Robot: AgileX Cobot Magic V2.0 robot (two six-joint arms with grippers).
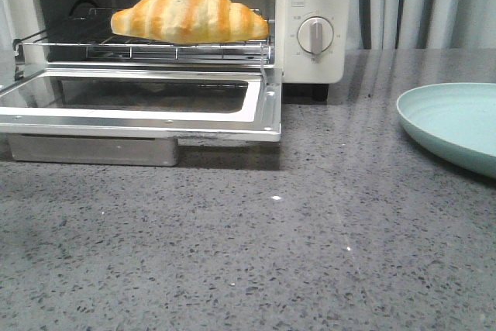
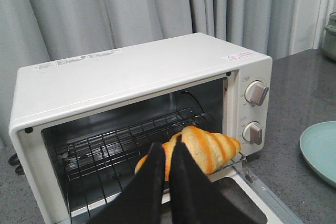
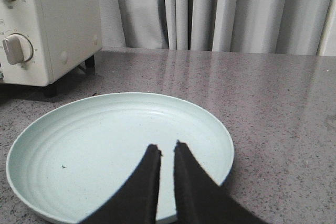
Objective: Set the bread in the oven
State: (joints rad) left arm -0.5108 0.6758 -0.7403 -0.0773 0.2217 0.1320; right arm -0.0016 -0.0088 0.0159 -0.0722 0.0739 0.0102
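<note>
The bread [image 1: 190, 13], golden with pale ridges, lies on the wire rack [image 1: 62, 36] inside the cream-white oven [image 1: 314, 5], near the rack's right front edge. The glass door [image 1: 263, 106] hangs fully open and flat. In the left wrist view my left gripper [image 2: 168, 144] hovers back from the oven mouth, in line with the bread [image 2: 210, 148], its black fingers nearly together and holding nothing. My right gripper [image 3: 167, 148] is shut and empty above the plate [image 3: 94, 140]. Neither gripper shows in the front view.
A pale green plate [image 1: 453, 125] sits on the grey speckled counter to the oven's right. A metal tray [image 1: 93, 150] lies under the open door. Dial knobs [image 1: 315, 35] face front. Grey curtains hang behind.
</note>
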